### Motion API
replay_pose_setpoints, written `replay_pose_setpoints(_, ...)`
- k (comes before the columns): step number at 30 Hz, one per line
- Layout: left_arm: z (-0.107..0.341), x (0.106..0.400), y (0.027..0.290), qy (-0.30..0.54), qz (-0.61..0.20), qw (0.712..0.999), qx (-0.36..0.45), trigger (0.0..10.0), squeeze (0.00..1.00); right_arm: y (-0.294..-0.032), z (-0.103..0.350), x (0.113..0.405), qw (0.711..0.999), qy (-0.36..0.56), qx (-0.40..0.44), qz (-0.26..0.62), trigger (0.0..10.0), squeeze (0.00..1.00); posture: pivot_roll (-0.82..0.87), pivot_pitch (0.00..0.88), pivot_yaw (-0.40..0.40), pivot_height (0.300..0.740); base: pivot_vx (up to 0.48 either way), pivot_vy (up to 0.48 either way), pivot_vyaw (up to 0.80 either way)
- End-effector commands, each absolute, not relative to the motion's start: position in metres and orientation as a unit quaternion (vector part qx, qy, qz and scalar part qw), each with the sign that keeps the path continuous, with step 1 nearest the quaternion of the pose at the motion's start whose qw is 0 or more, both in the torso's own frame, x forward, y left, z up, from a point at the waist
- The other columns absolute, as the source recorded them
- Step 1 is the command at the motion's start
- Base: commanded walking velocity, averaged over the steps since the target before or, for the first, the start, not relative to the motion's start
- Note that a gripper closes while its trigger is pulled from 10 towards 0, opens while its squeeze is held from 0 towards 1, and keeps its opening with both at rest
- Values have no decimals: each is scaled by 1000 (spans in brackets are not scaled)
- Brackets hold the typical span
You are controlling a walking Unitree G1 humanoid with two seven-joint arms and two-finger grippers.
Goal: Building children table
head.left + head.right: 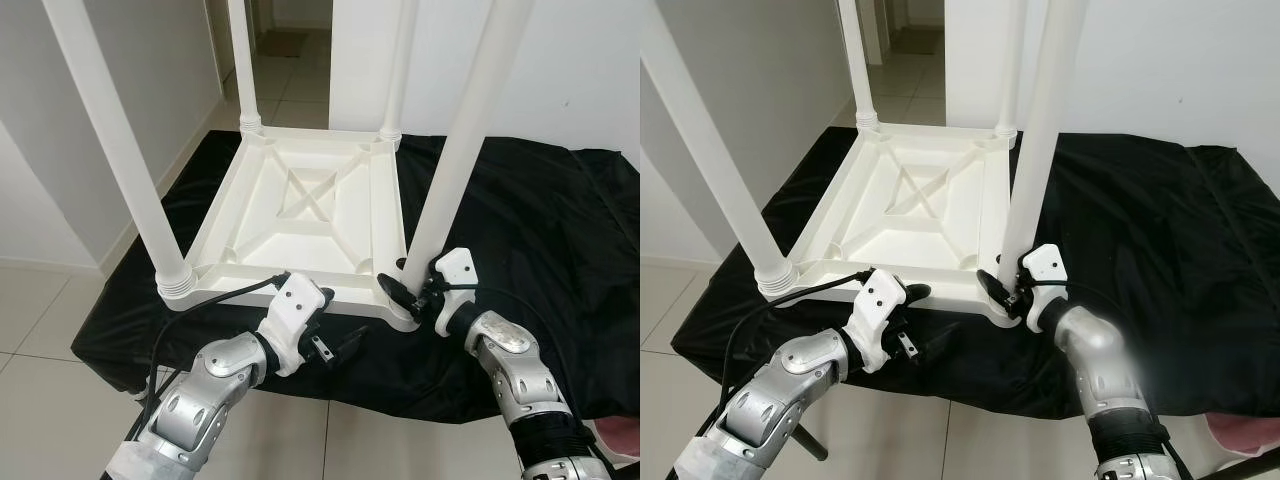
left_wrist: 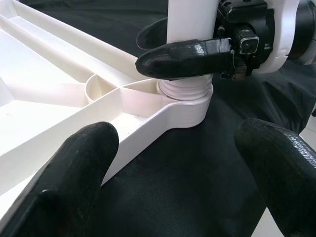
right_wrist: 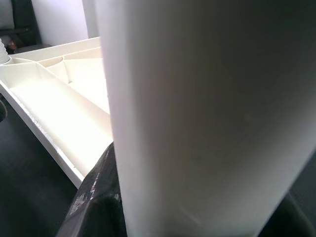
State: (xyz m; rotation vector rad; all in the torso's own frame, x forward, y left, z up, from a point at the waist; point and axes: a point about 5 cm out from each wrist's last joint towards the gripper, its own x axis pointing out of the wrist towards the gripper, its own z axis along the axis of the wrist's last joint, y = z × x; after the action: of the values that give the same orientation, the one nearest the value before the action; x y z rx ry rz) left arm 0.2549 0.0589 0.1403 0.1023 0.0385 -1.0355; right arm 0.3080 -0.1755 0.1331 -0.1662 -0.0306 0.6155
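A white plastic children's table (image 1: 300, 200) lies upside down on a black cloth (image 1: 530, 220), its legs pointing up. My right gripper (image 1: 405, 285) is shut on the near right leg (image 1: 460, 150), just above its threaded socket (image 2: 185, 91) at the table's corner. In the right wrist view that leg (image 3: 207, 113) stands between the fingers (image 3: 96, 197). My left gripper (image 1: 335, 320) is open, low at the table's front edge and just left of that corner, with nothing between its fingers (image 2: 74, 173).
The near left leg (image 1: 110, 130) and two far legs (image 1: 243, 60) stand tall around the frame. The cloth-covered surface ends close in front of me, with tiled floor (image 1: 40, 310) to the left. White walls and a doorway lie behind.
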Motion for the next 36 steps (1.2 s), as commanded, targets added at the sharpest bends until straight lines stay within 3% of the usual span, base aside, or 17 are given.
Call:
replay_pose_setpoints(1,139,254,58,25,-507,860,48,10000,0,-176,133,309,950,-10,-87,300,10000,0,-55,0,37,740,0,0,0)
replay_pose_setpoints(9,139,254,58,24,-504,862,46,10000,0,-174,133,311,954,-13,-91,286,10000,0,-55,0,35,740,0,0,0)
replay_pose_setpoints(25,136,249,59,30,-502,863,42,10000,0,-159,135,296,987,-42,-44,149,10000,0,-49,0,25,740,0,0,0)
replay_pose_setpoints(28,136,249,61,32,-502,863,43,10000,0,-153,133,289,996,-40,-20,76,10000,0,-50,0,26,740,0,0,0)
replay_pose_setpoints(31,136,249,61,32,-502,863,43,10000,0,-153,133,289,996,-40,-20,76,10000,0,-50,0,26,740,0,0,0)
replay_pose_setpoints(33,136,250,61,32,-501,864,44,10000,0,-146,129,286,1000,-27,4,-11,10000,0,-52,0,29,740,0,0,0)
replay_pose_setpoints(36,136,250,60,31,-501,864,44,10000,0,-143,127,285,999,-21,13,-41,10000,0,-52,0,29,740,0,0,0)
